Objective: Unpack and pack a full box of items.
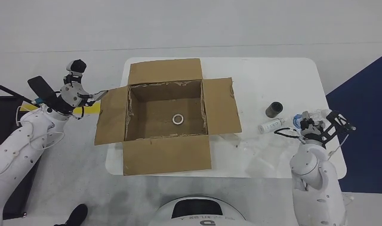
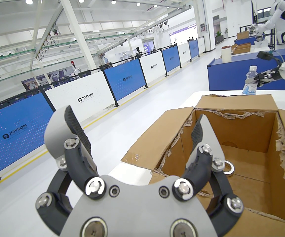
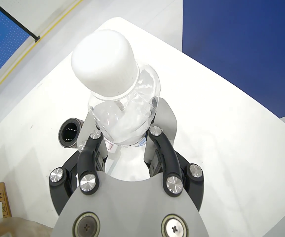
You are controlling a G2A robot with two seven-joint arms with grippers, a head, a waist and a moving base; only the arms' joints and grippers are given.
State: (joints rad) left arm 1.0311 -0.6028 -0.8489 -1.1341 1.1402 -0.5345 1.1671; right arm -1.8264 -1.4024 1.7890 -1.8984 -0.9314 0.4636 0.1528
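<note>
An open cardboard box stands on the left part of the table with all four flaps spread. A small ring lies on its floor, also seen as the ring in the left wrist view. My left gripper hovers open and empty off the table's left edge, beside the box's left flap; its fingers point past the box. Over the right side of the table, my right gripper is shut on a clear bottle with a white cap. The left wrist view shows that bottle upright.
A black cylinder stands on the white table right of the box, and a white tube lies near it. Clear plastic film lies by the box's front right corner. The black cylinder sits close to the right gripper.
</note>
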